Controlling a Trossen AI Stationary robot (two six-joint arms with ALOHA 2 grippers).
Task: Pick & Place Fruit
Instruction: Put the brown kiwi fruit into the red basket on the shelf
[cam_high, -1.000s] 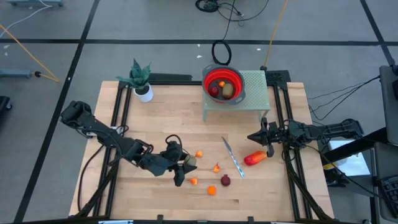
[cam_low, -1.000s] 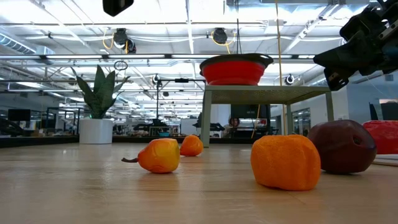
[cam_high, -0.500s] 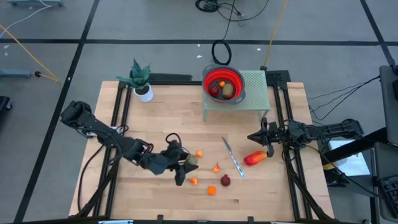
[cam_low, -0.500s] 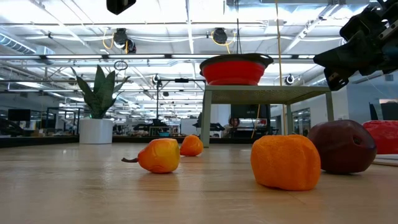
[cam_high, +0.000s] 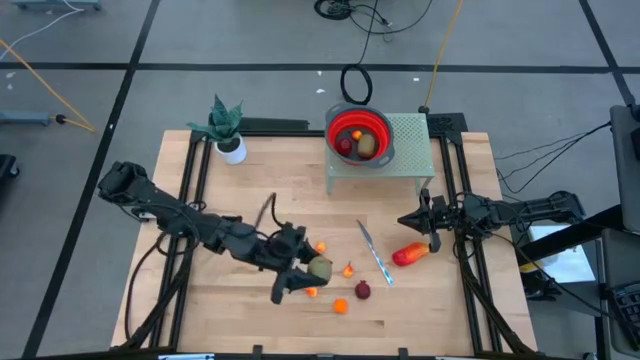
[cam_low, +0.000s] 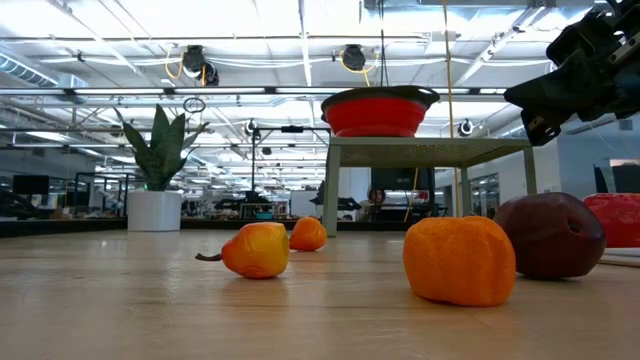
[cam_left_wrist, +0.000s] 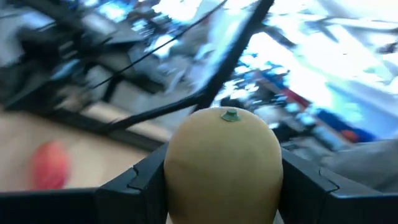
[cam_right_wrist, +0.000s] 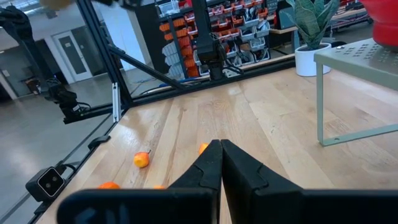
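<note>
An olive-brown oval fruit (cam_high: 319, 267) sits between the fingers of my left gripper (cam_high: 314, 270), above the middle of the table; the left wrist view shows the fruit (cam_left_wrist: 222, 163) filling the gap. Around it on the wood lie several tiny orange pieces (cam_high: 340, 306), a dark red ball (cam_high: 362, 290) and an elongated red-orange piece (cam_high: 410, 254). The red bowl (cam_high: 378, 128) stands on a green stand and holds fruit. My right gripper (cam_high: 402, 219) waits shut at the table's right side. My left gripper pinches the olive-brown fruit by its two opposite sides (cam_left_wrist: 169, 173) between the two fingers (cam_left_wrist: 140, 183). The fingers lie about level and come from the table's left. The fruit is lifted clear of the table, its stem end (cam_left_wrist: 230, 114) pointing away from the wrist.
A slim knife (cam_high: 375, 252) lies between the loose fruit and the red-orange piece. A potted plant (cam_high: 228, 128) stands at the far left. The green stand (cam_high: 410, 150) is at the far middle. Bare wood stretches along the left and near edges.
My left gripper has risen and gone a little toward the table's right edge with the olive-brown fruit, tipping from slanting down to about level. It has left the top of the low view. The fruit stays between the fingers, lifted higher.
</note>
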